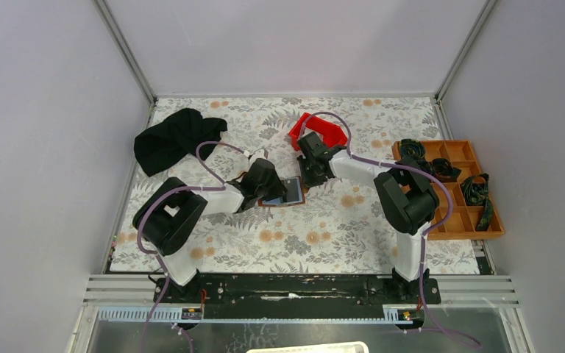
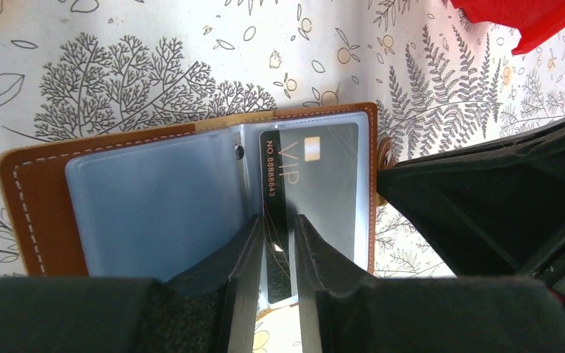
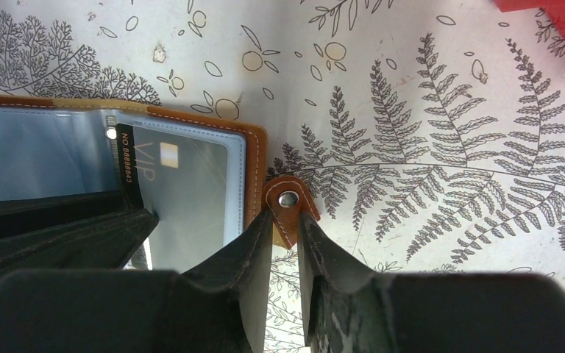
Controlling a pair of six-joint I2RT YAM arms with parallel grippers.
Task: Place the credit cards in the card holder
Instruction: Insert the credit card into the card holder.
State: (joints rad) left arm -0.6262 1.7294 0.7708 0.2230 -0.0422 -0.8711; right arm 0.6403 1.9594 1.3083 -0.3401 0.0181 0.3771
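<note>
**Q:** Where does the card holder lie?
**A:** It is opened flat, inner side up, near the middle of the bench and well apart from all four edges. Its tab clasp projects from the side that faces the right edge.

**Q:** What is the state of each end effector?
**A:** The left end effector is closed narrow on a dark credit card marked VIP. It pinches the middle of the uncovered strip beside the spine. The rest of the card's face shows hazed beneath the clear sleeve on the clasp side. The right end effector is closed narrow on the tab clasp, holding the holder in place. No other card can be made out.

**Q:** How are these things likely to handle?
**A:** The card appears light, thin, stiff and slick. A pinch at its outer edge seems best, as it leaves the fingers clear of the sleeve mouth. The holder looks like soft, light leather and would probably slide across the bench if pushed unheld. The tab offers a grip away from the pockets. The sleeve film seems flexible and may buckle or catch a card corner.
</note>
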